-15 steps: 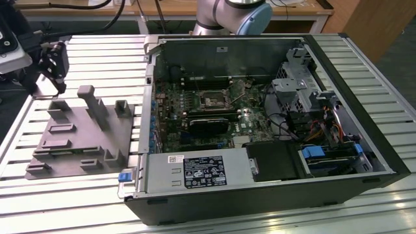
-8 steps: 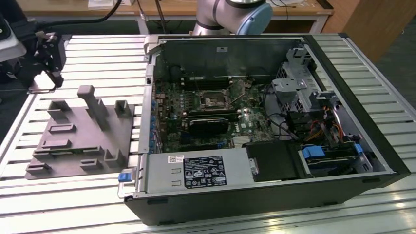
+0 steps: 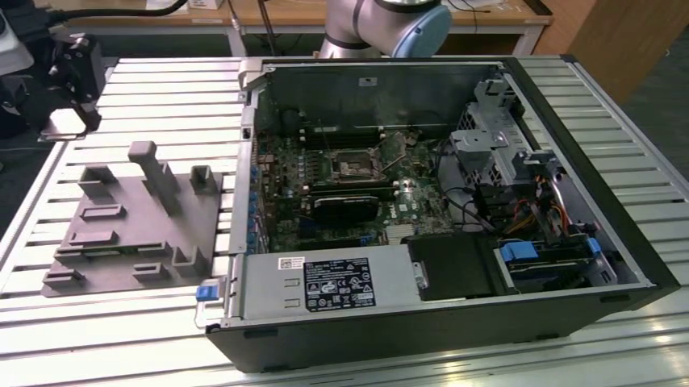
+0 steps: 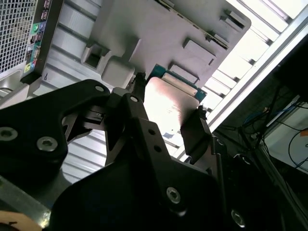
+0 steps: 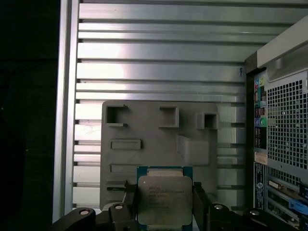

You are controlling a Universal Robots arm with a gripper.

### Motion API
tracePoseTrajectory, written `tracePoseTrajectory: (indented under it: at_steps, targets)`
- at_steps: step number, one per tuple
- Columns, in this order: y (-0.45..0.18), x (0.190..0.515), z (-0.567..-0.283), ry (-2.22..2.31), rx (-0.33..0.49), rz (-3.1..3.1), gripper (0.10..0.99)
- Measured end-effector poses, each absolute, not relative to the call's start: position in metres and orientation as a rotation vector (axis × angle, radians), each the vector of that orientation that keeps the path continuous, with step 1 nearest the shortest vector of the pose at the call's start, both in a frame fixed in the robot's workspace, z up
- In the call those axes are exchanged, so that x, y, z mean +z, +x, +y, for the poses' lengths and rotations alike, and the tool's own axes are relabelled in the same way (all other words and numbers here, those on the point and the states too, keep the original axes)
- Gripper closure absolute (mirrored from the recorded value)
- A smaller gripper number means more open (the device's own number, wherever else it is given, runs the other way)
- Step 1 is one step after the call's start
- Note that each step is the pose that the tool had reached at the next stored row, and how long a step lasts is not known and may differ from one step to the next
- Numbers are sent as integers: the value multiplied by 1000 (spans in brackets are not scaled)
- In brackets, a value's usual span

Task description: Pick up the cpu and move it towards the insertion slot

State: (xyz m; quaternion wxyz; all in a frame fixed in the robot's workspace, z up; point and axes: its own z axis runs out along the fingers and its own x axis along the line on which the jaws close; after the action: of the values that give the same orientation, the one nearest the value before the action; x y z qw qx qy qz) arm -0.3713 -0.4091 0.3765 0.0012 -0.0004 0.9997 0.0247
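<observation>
My black gripper point(image 3: 71, 111) hangs above the far corner of the table on the exterior view's left, shut on the cpu point(image 3: 64, 126). In both wrist views the cpu point(image 5: 161, 199) point(image 4: 166, 113), a flat square chip with a silvery top and a green edge, sits between the two dark fingers point(image 5: 129, 204) and is lifted above the grey fixture plate point(image 5: 159, 134). The insertion slot point(image 3: 353, 167), a silver-framed square socket with a dark centre, lies on the motherboard inside the open computer case point(image 3: 603, 242), well off to the exterior view's right of the gripper.
The grey fixture plate point(image 3: 140, 218) with upright blocks and recesses lies on the slatted aluminium table point(image 3: 161, 81), beside the case. The case's raised metal wall point(image 3: 245, 161) stands between the fixture and the motherboard. Cables and drive cages point(image 3: 538, 210) fill the case's right side.
</observation>
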Motion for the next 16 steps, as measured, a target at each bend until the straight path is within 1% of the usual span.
tracePoseTrajectory:
  at_steps: [16]
  targets:
    - [-336, 388, -409, -1, 78, 3138, 541]
